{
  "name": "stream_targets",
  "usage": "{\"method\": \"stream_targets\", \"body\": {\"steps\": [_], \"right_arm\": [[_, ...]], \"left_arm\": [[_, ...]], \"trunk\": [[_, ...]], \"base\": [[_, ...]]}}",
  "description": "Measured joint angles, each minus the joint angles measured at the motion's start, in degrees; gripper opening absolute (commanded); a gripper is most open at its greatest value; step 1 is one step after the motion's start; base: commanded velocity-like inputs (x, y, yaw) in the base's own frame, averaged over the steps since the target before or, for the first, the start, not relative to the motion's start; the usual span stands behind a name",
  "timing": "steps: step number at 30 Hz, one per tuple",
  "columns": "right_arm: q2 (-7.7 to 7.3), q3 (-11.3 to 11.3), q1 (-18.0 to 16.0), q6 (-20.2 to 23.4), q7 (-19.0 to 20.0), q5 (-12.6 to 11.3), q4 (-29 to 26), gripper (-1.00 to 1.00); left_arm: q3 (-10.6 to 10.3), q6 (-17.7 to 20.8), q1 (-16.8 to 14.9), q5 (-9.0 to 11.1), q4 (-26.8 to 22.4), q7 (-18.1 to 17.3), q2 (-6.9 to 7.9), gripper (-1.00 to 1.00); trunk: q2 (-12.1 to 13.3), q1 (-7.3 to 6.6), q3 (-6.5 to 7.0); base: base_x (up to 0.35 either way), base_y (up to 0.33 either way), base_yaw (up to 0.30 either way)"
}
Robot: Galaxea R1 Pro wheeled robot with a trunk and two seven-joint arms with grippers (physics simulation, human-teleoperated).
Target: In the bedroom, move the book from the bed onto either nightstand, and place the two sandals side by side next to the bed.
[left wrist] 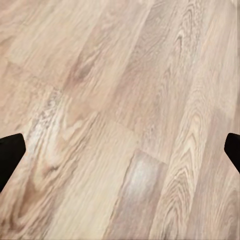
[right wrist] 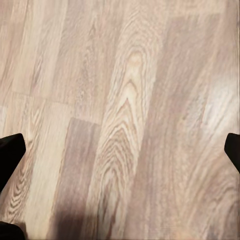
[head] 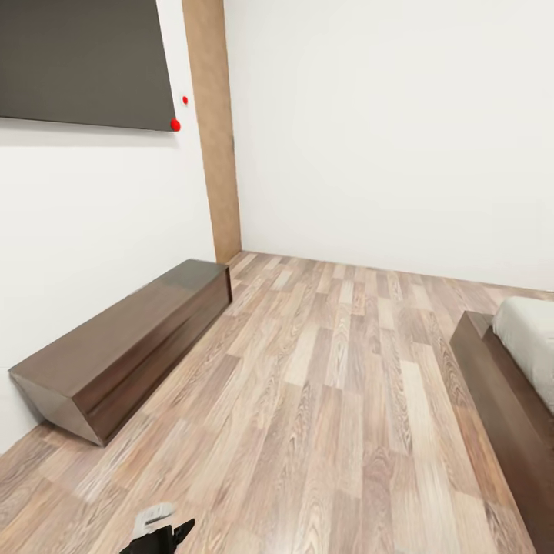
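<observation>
The bed's dark-brown frame (head: 500, 400) and a corner of its light-grey mattress (head: 531, 338) come in at the right edge of the head view. The book, the sandals and the nightstand are out of view. My left gripper (left wrist: 120, 155) hangs open over bare wood-plank floor, its black fingertips (left wrist: 10, 155) far apart with nothing between them. My right gripper (right wrist: 120, 155) is open in the same way above the planks, empty. A piece of my left arm (head: 158, 531) pokes in at the bottom of the head view.
A long low dark-brown cabinet (head: 123, 354) runs along the left wall under a dark wall screen (head: 85, 61). A wooden pillar (head: 215, 131) stands in the corner. Wide plank floor (head: 331, 400) lies between the cabinet and the bed, up to the white far wall.
</observation>
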Motion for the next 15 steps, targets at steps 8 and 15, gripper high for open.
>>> {"method": "stream_targets", "body": {"steps": [8, 15], "right_arm": [[-0.01, 0.00, -0.01, 0.00, 0.01, 0.00, 0.00, 1.00], [0.00, 0.00, 0.00, 0.00, 0.00, 0.00, -0.02, 1.00]], "left_arm": [[0.00, 0.01, 0.00, 0.00, 0.00, 0.00, 0.00, 1.00], [0.00, -0.01, 0.00, 0.00, 0.00, 0.00, 0.01, 1.00]], "trunk": [[0.00, 0.01, 0.00], [0.00, 0.01, 0.00]], "base": [[0.020, 0.000, -0.191], [0.001, 0.000, -0.193]]}}
